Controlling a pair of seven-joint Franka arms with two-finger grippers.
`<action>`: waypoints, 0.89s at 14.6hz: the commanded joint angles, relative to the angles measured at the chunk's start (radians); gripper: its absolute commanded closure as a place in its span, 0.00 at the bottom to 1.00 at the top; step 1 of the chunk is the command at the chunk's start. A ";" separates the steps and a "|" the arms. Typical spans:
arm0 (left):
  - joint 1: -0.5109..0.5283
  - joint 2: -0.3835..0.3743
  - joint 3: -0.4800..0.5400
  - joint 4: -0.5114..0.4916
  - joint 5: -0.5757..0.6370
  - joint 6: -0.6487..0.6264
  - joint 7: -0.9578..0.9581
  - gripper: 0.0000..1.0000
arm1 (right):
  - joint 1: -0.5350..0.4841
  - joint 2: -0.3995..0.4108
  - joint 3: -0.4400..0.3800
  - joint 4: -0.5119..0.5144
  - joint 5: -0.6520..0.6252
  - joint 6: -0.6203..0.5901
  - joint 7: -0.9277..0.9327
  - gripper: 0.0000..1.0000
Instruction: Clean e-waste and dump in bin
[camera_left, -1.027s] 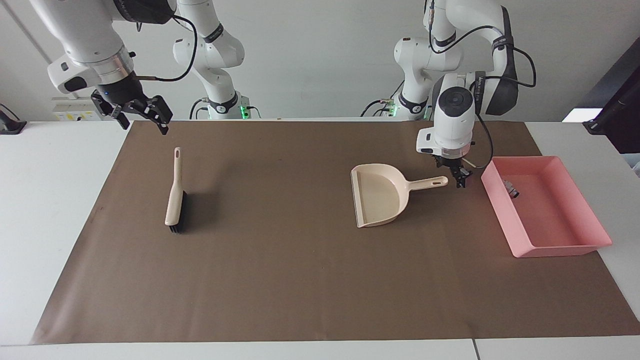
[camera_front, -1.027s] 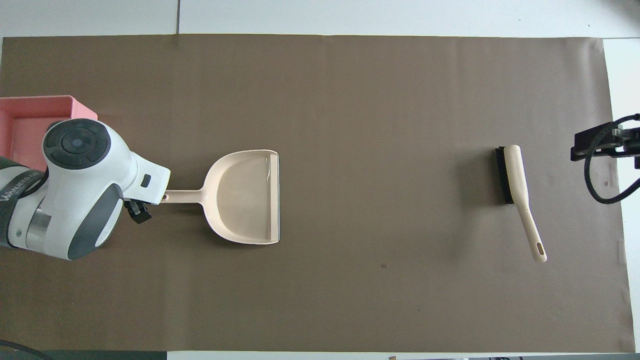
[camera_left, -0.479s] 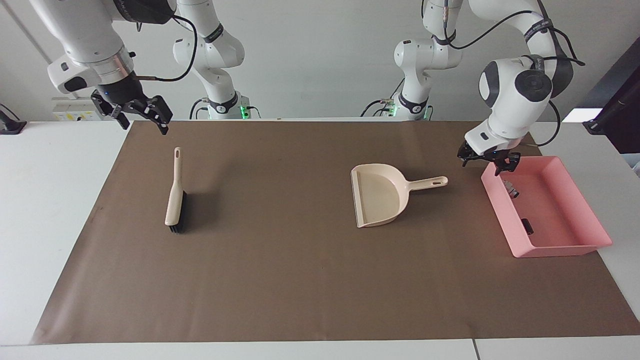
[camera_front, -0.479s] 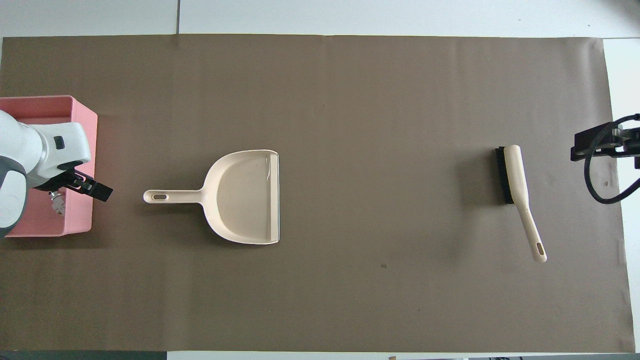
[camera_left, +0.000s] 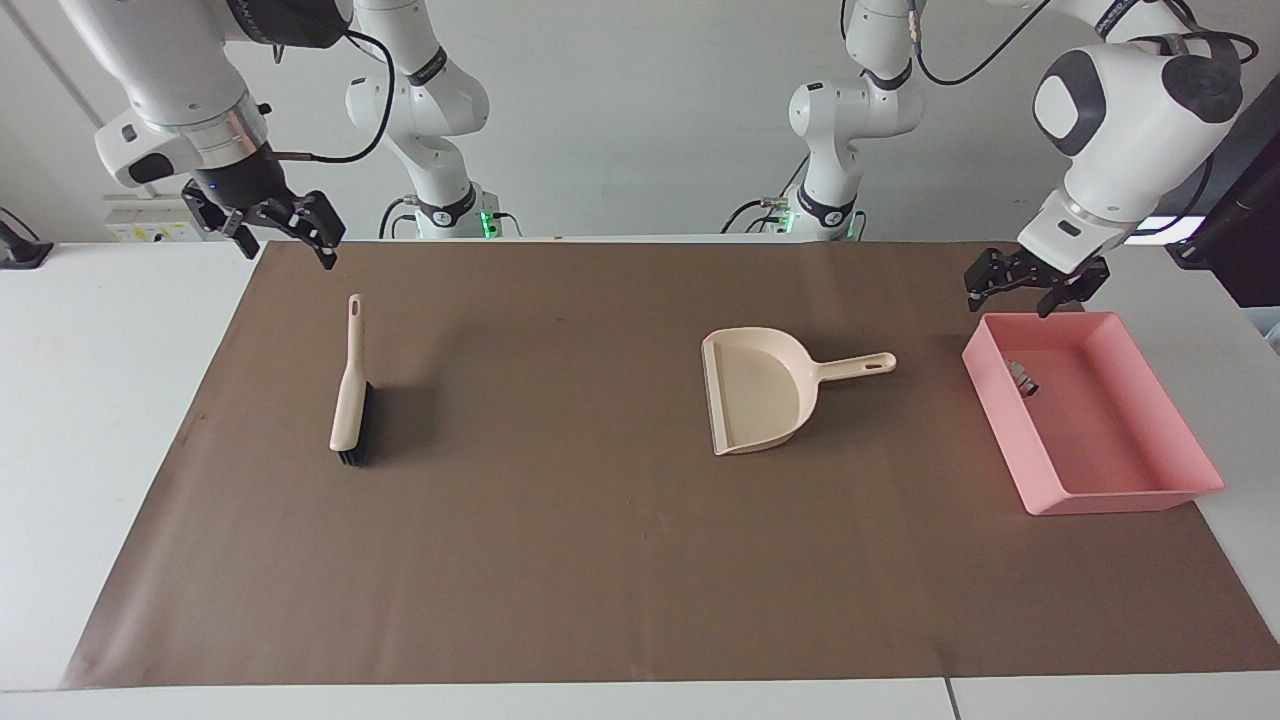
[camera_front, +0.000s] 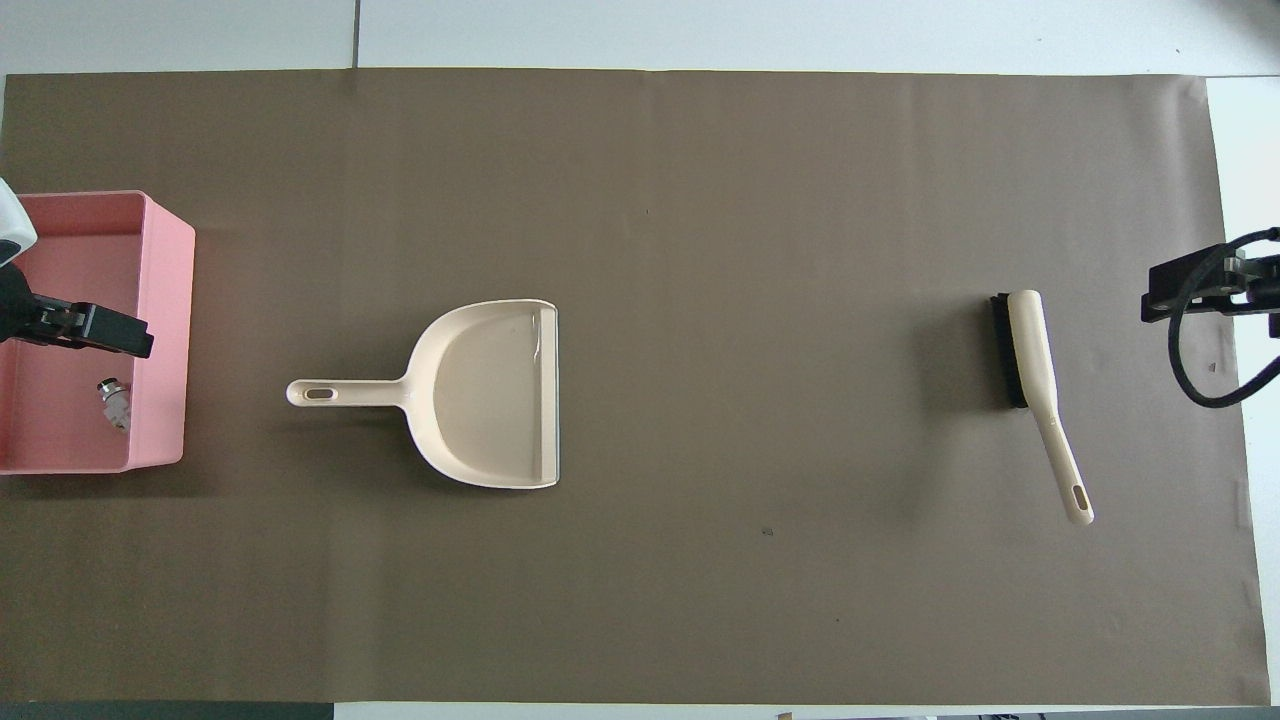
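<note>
1. Since a second ago, your left gripper (camera_left: 1035, 285) has left the dustpan (camera_left: 760, 390) handle and risen over the pink bin (camera_left: 1125, 495), jaws spread, empty.
2. Your right gripper (camera_left: 268, 222) waits above the brush (camera_left: 350, 385), jaws released.
3. One e-waste part (camera_left: 1022, 378) lies in the bin; likely light, rigid, slippery, so pinch its body sides.

I see the pink bin (camera_left: 1150, 492), a shallow rectangular tray with low walls, sitting flat at the left arm's end of the brown mat. One small whitish e-waste part (camera_left: 1023, 378) lies on its floor against the wall nearest the dustpan; the black part I can't quite make out
</note>
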 joint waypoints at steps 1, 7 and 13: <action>0.003 0.023 -0.008 0.101 -0.034 -0.093 -0.084 0.02 | -0.007 -0.017 0.003 -0.018 0.021 -0.009 0.006 0.00; -0.005 0.015 -0.012 0.159 -0.033 -0.184 -0.164 0.02 | -0.007 -0.017 0.003 -0.018 0.021 -0.009 0.006 0.00; -0.005 -0.021 -0.012 0.109 -0.018 -0.190 -0.183 0.02 | -0.007 -0.017 0.003 -0.018 0.021 -0.009 0.006 0.00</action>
